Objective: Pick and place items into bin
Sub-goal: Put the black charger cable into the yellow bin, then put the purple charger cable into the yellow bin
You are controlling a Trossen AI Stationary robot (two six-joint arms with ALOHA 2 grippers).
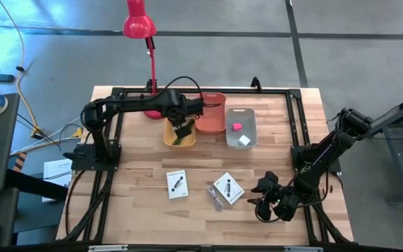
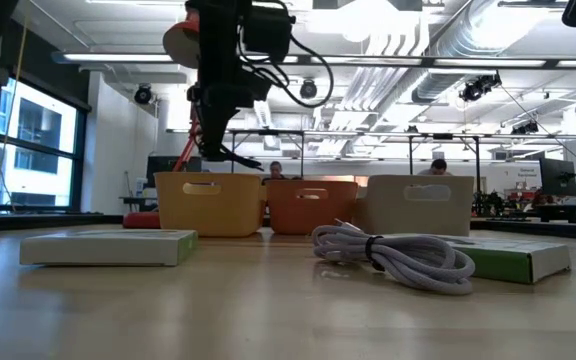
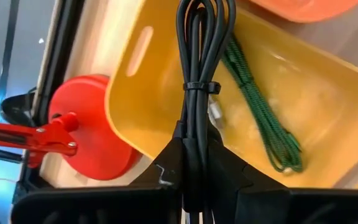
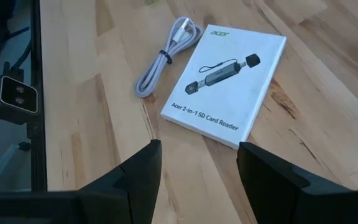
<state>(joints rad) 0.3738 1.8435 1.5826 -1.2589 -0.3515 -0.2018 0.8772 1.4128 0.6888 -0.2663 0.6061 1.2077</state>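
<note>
My left gripper point(image 1: 182, 130) hangs over the yellow bin point(image 1: 168, 138), shut on a tied black cable bundle point(image 3: 199, 62). A green cord point(image 3: 260, 112) lies on that bin's floor. A pink cube point(image 1: 236, 127) and a white cube point(image 1: 244, 140) sit in the grey bin point(image 1: 230, 136). Two white cards point(image 1: 177, 183) point(image 1: 227, 187) and a pale coiled cable point(image 1: 217, 198) lie flat on the table. My right gripper point(image 4: 197, 162) is open, low at the table's near right, just short of the right-hand card point(image 4: 225, 78). My left gripper pinches the black cable bundle between its two fingers point(image 3: 229, 174), on the strands point(image 3: 194, 134) above the cable tie. The fingers point down and lie along the bundle. The bundle hangs below them point(image 2: 236, 155) over the yellow bin, clear of the table.
An orange bin point(image 1: 213, 112) stands between the yellow and grey bins along the far side. A red lamp has its base point(image 3: 86, 134) just left of the yellow bin and its head point(image 1: 138, 21) beyond the far edge. A black frame point(image 1: 292, 119) borders the table.
</note>
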